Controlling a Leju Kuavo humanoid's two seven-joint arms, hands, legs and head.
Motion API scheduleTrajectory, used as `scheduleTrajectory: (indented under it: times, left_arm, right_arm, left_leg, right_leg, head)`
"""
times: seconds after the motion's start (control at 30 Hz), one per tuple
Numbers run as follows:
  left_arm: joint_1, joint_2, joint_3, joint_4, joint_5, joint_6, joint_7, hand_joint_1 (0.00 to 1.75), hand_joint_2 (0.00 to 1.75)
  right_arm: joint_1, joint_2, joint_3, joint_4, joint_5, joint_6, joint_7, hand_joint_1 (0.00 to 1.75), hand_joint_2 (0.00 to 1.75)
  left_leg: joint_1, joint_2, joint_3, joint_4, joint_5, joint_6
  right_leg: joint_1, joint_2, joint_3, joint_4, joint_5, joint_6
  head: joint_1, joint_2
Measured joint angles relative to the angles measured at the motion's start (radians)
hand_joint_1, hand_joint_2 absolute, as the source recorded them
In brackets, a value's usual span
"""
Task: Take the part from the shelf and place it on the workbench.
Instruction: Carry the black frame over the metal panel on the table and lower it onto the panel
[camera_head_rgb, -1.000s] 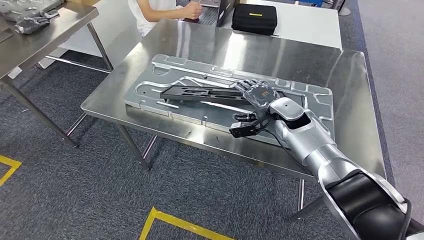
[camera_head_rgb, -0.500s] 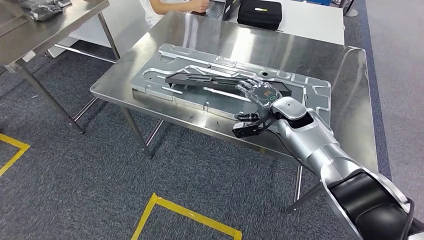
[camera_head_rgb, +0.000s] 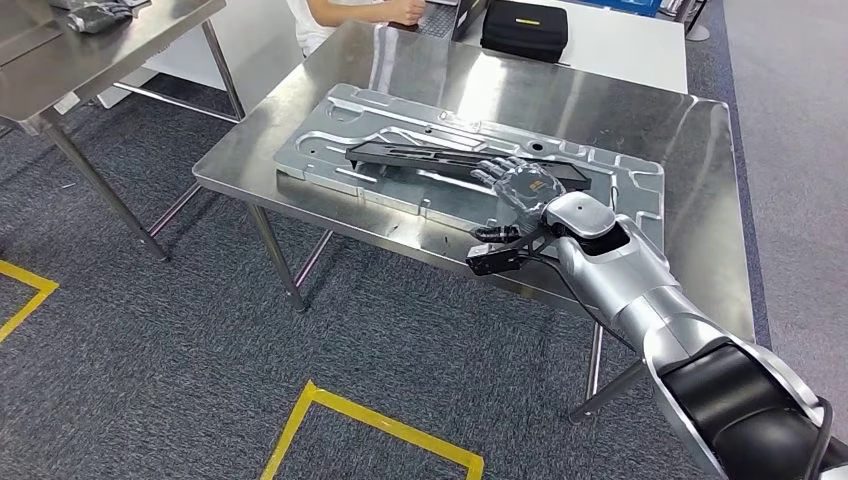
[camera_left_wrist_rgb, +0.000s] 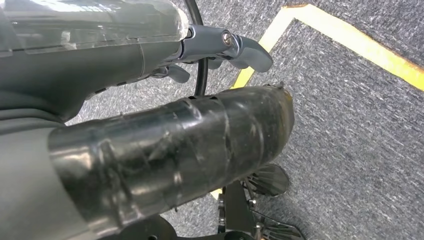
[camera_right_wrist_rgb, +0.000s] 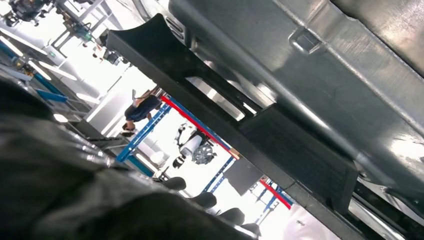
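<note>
The long black part (camera_head_rgb: 430, 160) lies flat in the recess of a big silver stamped panel (camera_head_rgb: 330, 150) on the steel workbench (camera_head_rgb: 640, 130). My right hand (camera_head_rgb: 520, 188) hovers over the part's right end near the panel's front edge, fingers stretched out and spread, gripping nothing. Up close in the right wrist view, the part (camera_right_wrist_rgb: 280, 145) rests against the shiny panel (camera_right_wrist_rgb: 320, 65). My left hand (camera_left_wrist_rgb: 175, 140) hangs over grey carpet and holds nothing.
A second steel table (camera_head_rgb: 90, 50) stands at the left. At the far side of the workbench a person (camera_head_rgb: 345, 15) sits, and a black case (camera_head_rgb: 524, 28) lies on a white table. Yellow floor tape (camera_head_rgb: 370, 425) marks the carpet in front.
The whole scene has slid up and right, so the camera has moved. Against the part, my right hand has drawn back toward the near edge of the panel.
</note>
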Motion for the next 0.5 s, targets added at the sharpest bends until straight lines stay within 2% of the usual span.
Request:
scheduleTrajectory:
  times: [0.27,0.4,0.5]
  left_arm:
    - [-0.001,0.000,0.008,0.000,-0.016,-0.005,0.000,0.00,0.00]
    - [-0.003,0.000,0.022,0.000,-0.022,-0.008,0.001,0.00,0.00]
    - [-0.003,-0.001,0.031,0.000,-0.026,-0.008,0.004,0.00,0.00]
  right_arm:
    - [-0.021,0.008,0.002,0.000,0.004,0.008,0.022,0.00,0.00]
    - [-0.038,0.029,0.004,0.000,0.019,0.001,0.050,0.00,0.00]
    - [-0.046,0.040,0.006,0.000,0.023,0.001,0.058,0.00,0.00]
  left_leg:
    - [0.000,0.000,-0.009,0.000,0.000,0.000]
    - [-0.006,-0.001,-0.017,0.007,0.000,0.007]
    - [0.000,-0.006,-0.011,-0.008,0.015,0.017]
  right_leg:
    - [0.000,0.000,-0.007,0.000,0.000,0.002]
    - [-0.008,-0.002,-0.008,-0.001,0.005,0.015]
    - [-0.008,-0.003,-0.011,0.002,0.000,0.025]
  head:
    - [0.000,0.000]
    - [0.000,0.000]
    - [0.000,0.000]
